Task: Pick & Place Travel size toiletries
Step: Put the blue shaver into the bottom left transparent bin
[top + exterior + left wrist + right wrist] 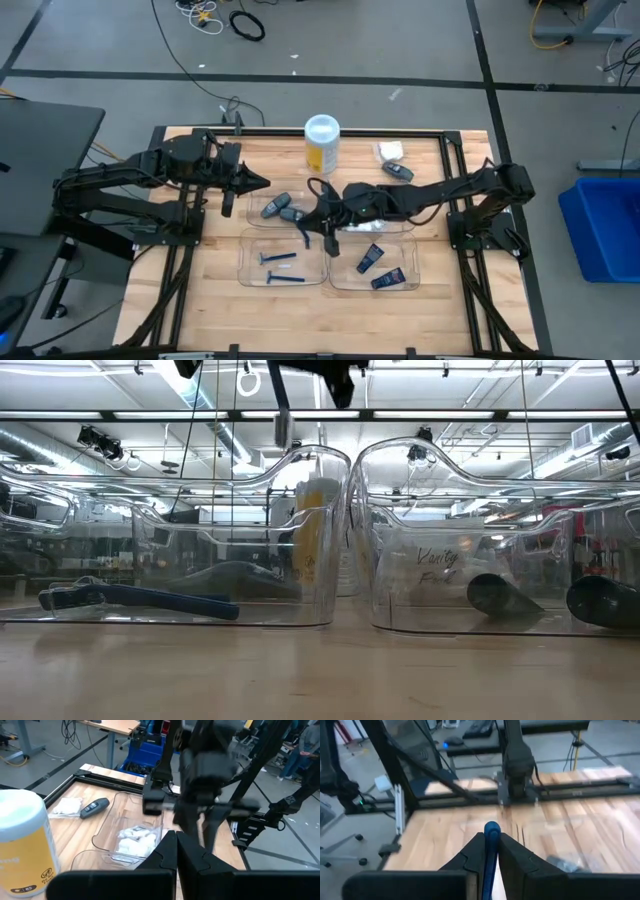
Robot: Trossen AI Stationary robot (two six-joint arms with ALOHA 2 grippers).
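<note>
With 1 razor [491,851] pinched in the right hand [318,226], it should be lowered level into the tray [248,268] at 6 o'clock, where 2 razors [281,268] lie, while the closed left hand [262,181] is kept clear.

Handwritten "Vanity" on the wall of the right-hand clear tray [437,558] in the low view, a second line beneath unreadable; yellow canister [22,851] label print illegible.

The right arm stretched from the table's right side toward its middle, its end effector [308,226] pointing sideways with fingers [475,851] clamped on a thin blue handle. The left arm reached in from the left, its end effector [262,182] closed with nothing held.
</note>
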